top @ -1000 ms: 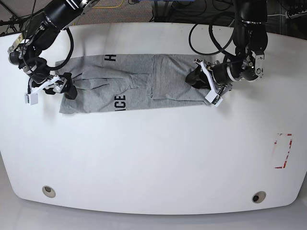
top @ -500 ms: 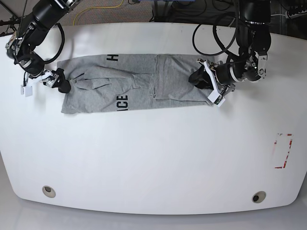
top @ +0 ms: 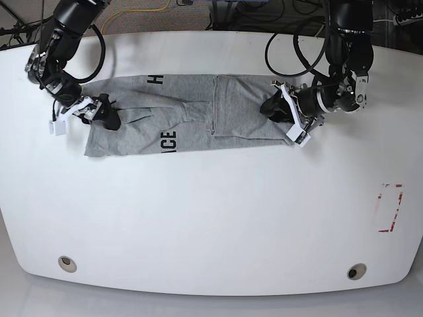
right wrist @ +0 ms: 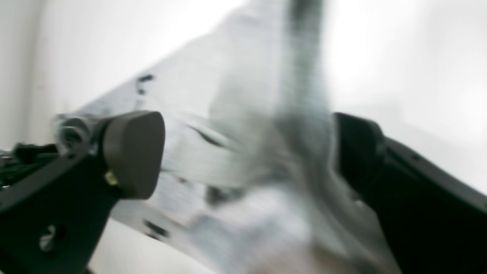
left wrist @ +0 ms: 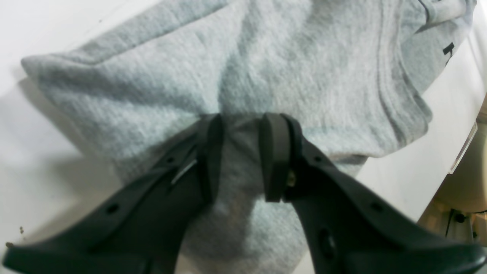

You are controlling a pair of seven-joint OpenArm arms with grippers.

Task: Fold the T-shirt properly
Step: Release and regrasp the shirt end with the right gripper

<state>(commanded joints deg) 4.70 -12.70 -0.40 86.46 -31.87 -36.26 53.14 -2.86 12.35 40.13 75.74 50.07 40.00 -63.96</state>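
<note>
One end held | left gripper [left wrist: 241, 156] pinches T-shirt [top: 185, 115] fold | right gripper [right wrist: 247, 152] spread wide, view blurred

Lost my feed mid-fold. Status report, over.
Left gripper pinching shirt edge. Right gripper jaws wide, cloth between, view blurred. Shirt a flat band on table, partly folded. Nothing in the way.

T-shirt [top: 185, 113] on table [top: 211, 218], grippers at ends

Grey T-shirt [top: 185, 115], partly folded lengthwise
</note>
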